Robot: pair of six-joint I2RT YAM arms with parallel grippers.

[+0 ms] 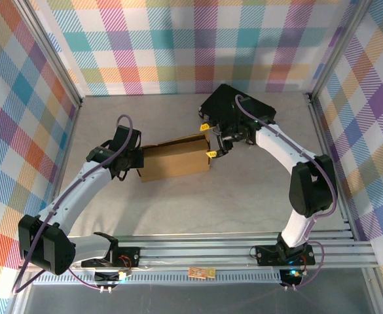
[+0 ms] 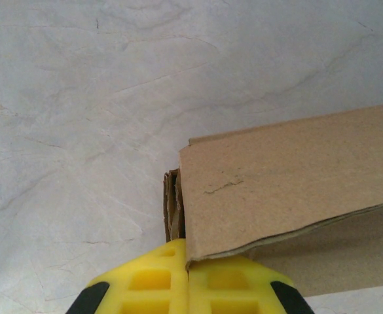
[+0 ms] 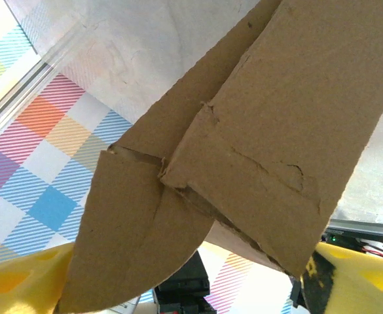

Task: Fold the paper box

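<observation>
Centre frame on the pale grey desk (image 1: 178,209), our left claw (image 1: 131,159) clamps tight on the left end of the plain brown corrugated cardboard box (image 1: 176,159) while our right claw (image 1: 209,140) gapes around its loose right-end flaps (image 3: 243,170), which we'd tuck squarely.

white arms (image 1: 80,186), black joints (image 1: 312,186), purple cables (image 1: 131,124), yellow fingers (image 2: 158,281).

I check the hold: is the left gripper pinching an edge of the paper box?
Yes, the left gripper is shut on a flap edge of the paper box.
</observation>
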